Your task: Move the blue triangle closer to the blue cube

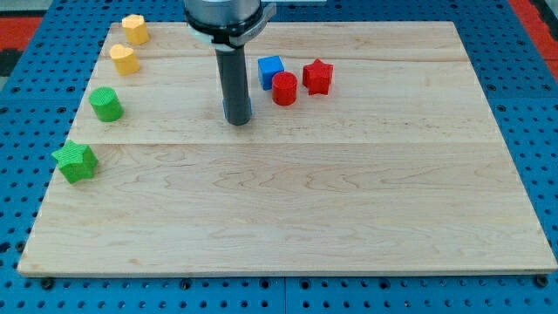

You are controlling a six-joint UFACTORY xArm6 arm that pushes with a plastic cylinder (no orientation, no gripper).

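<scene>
Standing upright near the board's top centre, my tip (237,121) rests on the wooden board (288,218) and is against a blue block right behind it; being a plain rod, it holds nothing. The blue cube (271,71) sits just to the view's right of the rod, slightly nearer the top. A red cylinder (284,89) touches the cube's lower right corner, and a red star (318,77) sits just beside the cylinder on the right. Down the board's left edge runs a spaced line of four blocks: a yellow block (134,28) at the top, a second yellow block (124,59) below it, then a green cylinder (106,104), then a green star (75,162) lowest and nearest the edge. All four are well apart from my tip. The blue block behind the rod is mostly hidden by it; whether it is the blue triangle cannot be told from its shape.
</scene>
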